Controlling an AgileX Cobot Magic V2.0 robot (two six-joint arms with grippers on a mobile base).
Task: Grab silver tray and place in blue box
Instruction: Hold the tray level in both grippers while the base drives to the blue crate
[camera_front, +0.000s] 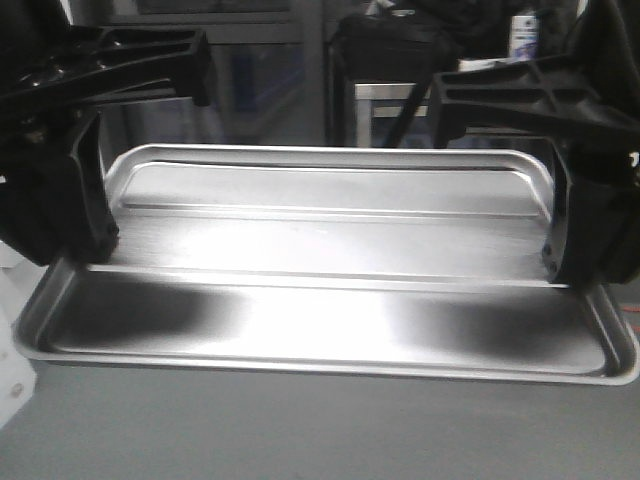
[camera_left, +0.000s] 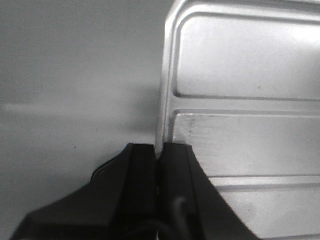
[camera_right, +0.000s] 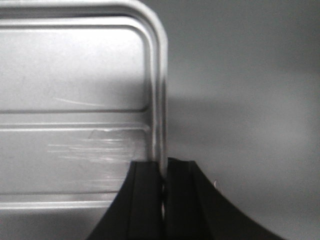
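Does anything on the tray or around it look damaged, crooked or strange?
Only minor wear: fine pale scratches cross the centre panel of the silver tray beside the right gripper, breaking the brushed finish. The left gripper clamps the opposite rim; nothing looks bent or spilled.

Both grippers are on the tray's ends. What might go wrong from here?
The left gripper and right gripper each pinch only the thin rim of the silver tray, so smooth metal may slip. If the arms move out of step, the tray could twist or pull free.
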